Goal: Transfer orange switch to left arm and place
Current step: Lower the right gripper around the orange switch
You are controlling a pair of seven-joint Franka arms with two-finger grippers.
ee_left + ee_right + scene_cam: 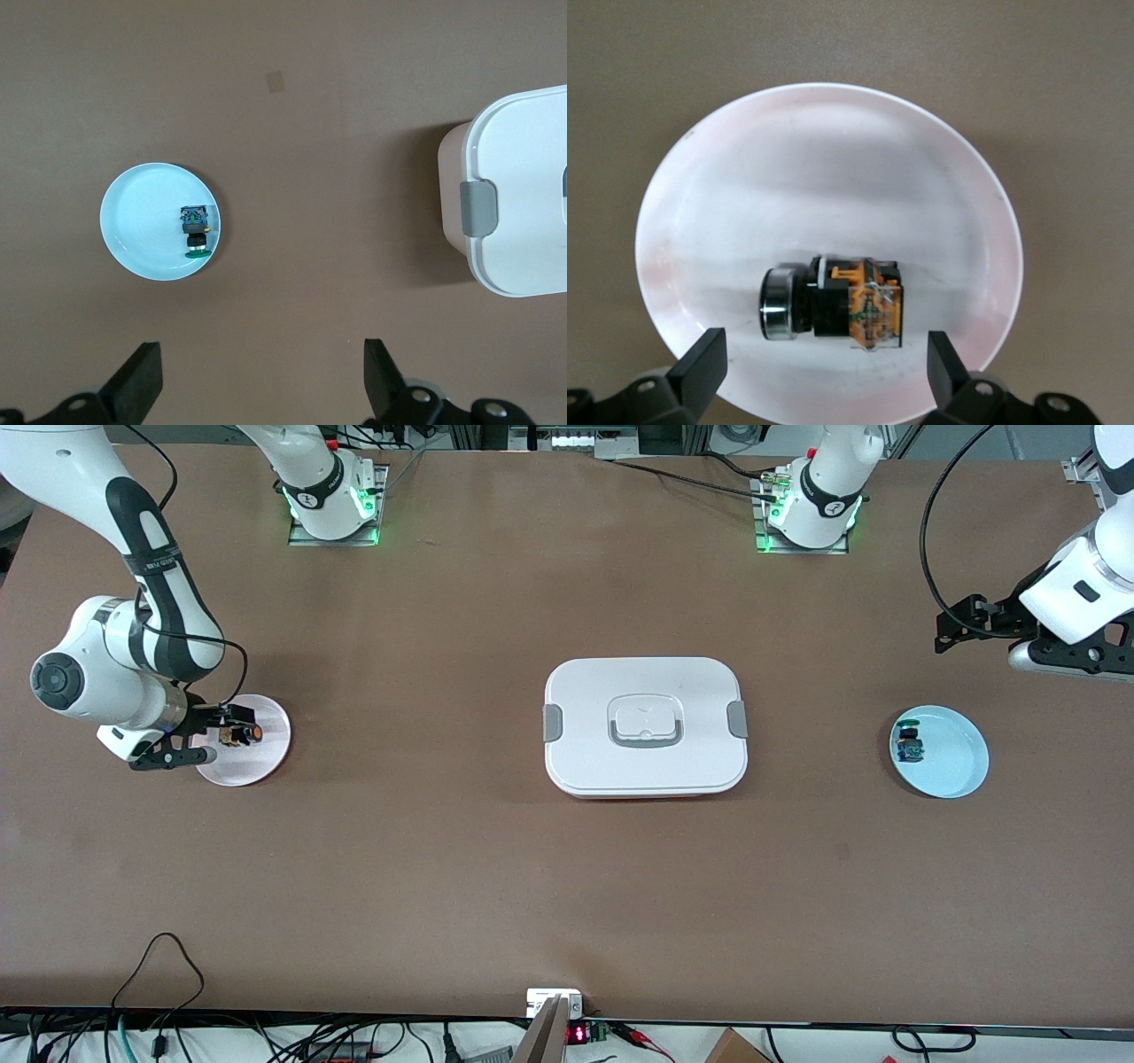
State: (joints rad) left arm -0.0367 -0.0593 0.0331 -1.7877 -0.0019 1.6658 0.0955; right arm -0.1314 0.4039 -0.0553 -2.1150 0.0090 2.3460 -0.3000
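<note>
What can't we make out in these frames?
- Left hand: front view cuts it at the frame edge.
- Orange switch: front view, partly covered by the open right hand; its cap face does not show in the right wrist view.
- Green-capped switch on the blue plate: too small for detail.

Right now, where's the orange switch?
The orange switch lies on the pink plate at the right arm's end of the table, with the right claw open just above it; the box sits mid-table.
</note>
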